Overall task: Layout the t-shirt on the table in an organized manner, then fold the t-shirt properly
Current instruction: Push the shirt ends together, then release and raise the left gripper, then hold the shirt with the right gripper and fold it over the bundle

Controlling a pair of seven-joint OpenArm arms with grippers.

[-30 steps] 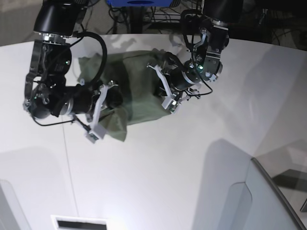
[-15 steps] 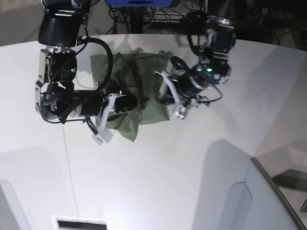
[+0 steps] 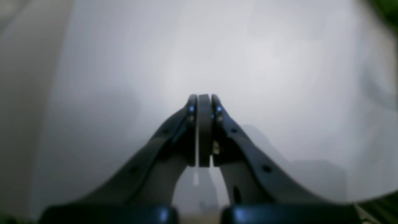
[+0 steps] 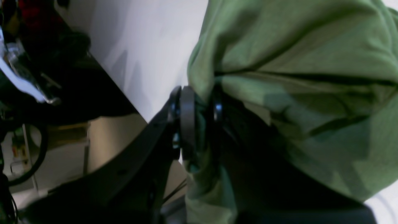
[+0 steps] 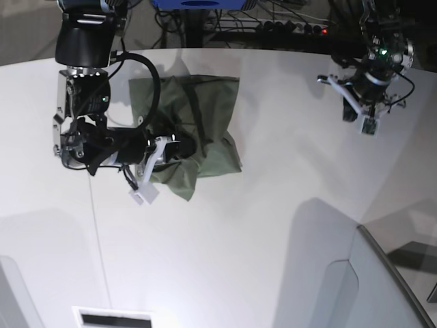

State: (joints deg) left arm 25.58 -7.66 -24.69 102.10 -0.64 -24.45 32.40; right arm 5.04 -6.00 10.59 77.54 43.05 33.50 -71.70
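Two arms here, doing very different things. My right gripper (image 4: 199, 124) is pinched on a fold of the t-shirt (image 5: 194, 126), which sits bunched on the far-left part of the table (image 5: 273, 225) in the base view. It's a rumpled block, slightly longer front-to-back, with a loose corner trailing toward the near edge; which end is the collar, I can't tell. My left gripper (image 3: 203, 130) has its jaws pressed together with nothing between them, well apart from the shirt.
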